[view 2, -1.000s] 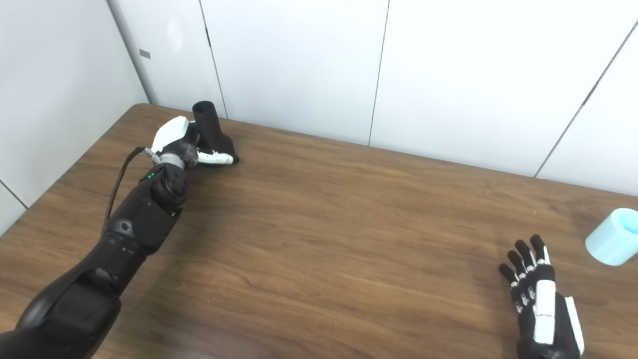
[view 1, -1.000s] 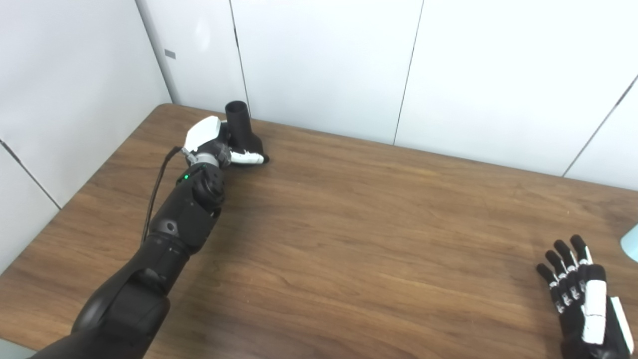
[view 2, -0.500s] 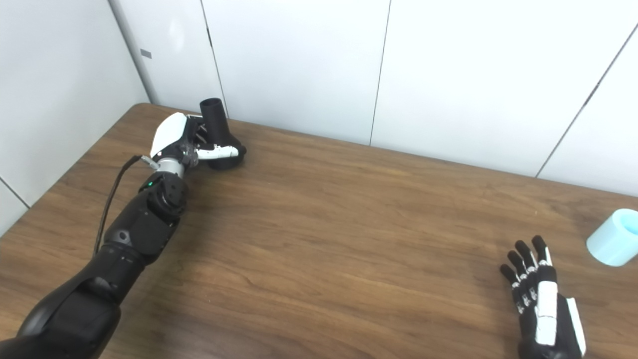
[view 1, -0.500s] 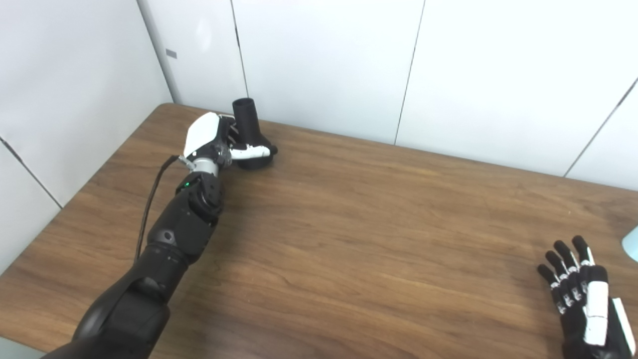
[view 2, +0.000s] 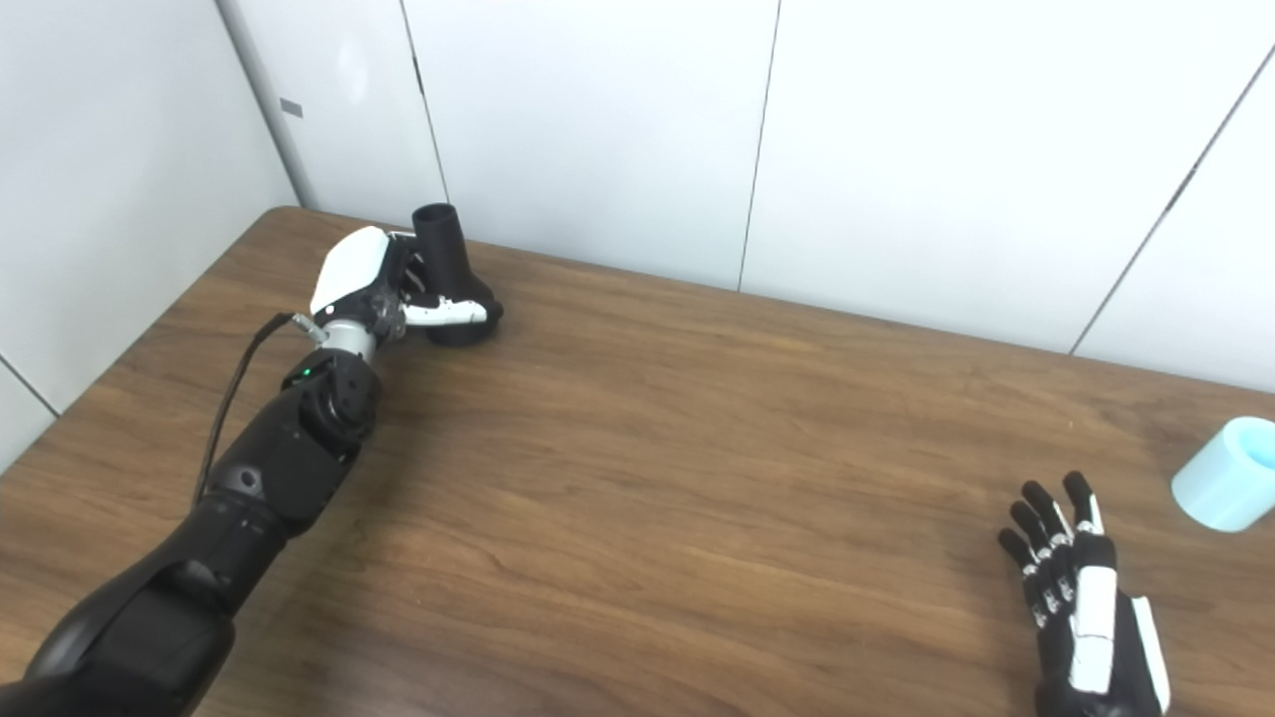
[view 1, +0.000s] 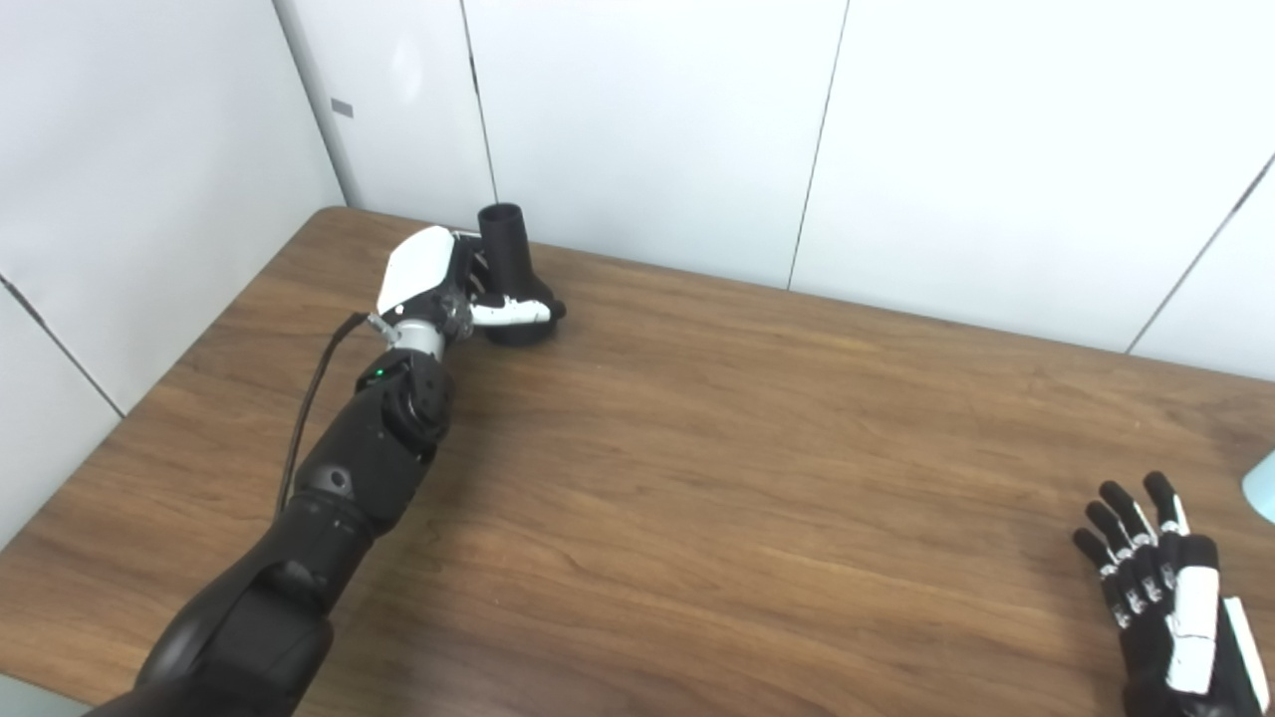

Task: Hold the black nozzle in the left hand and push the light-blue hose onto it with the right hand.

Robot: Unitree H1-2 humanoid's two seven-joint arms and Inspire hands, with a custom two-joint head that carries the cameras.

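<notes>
While the left hand grips the black nozzle at the table's far corner, neck upward to take the light-blue hose, the right hand waits, fingers spread, empty.

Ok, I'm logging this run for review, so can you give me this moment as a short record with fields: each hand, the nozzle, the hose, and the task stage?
left hand: shut on the nozzle, at the table's far left corner
nozzle: black, narrow end up, wide end down
right hand: open, fingers spread, holds nothing, at the near right
hose: light-blue, on the table, right of the right hand, apart from it
stage: nozzle grasped; hose not yet picked up or pushed on
</notes>
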